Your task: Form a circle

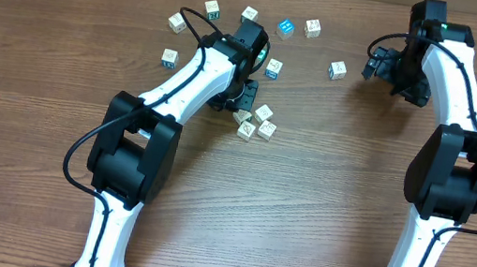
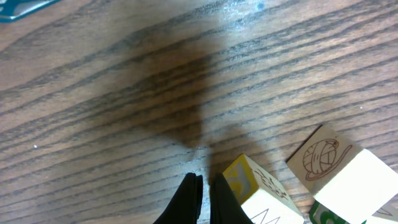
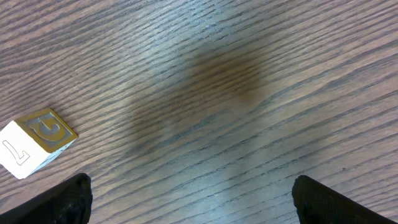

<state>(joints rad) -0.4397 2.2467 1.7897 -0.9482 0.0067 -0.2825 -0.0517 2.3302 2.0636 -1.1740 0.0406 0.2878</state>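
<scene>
Small whitish letter cubes lie scattered, forming no circle: a loose arc at the back from one cube (image 1: 177, 21) to another (image 1: 337, 70), and a tight cluster (image 1: 259, 123) near the middle. My left gripper (image 1: 240, 98) is shut and empty, low over the table just left of that cluster. In the left wrist view its fingertips (image 2: 205, 186) are pressed together, and the right finger touches a yellow-faced cube (image 2: 252, 185). A cube with a yarn-ball drawing (image 2: 322, 155) lies beside it. My right gripper (image 1: 378, 64) hangs open over bare wood (image 3: 193, 199), right of a gold-lettered cube (image 3: 37, 142).
A solid bright-blue cube (image 1: 285, 28) sits in the back row between two whitish ones. A teal-faced cube (image 1: 273, 68) lies just right of the left wrist. The wooden table (image 1: 321, 212) stretches toward the front, with both arm bases at the near edge.
</scene>
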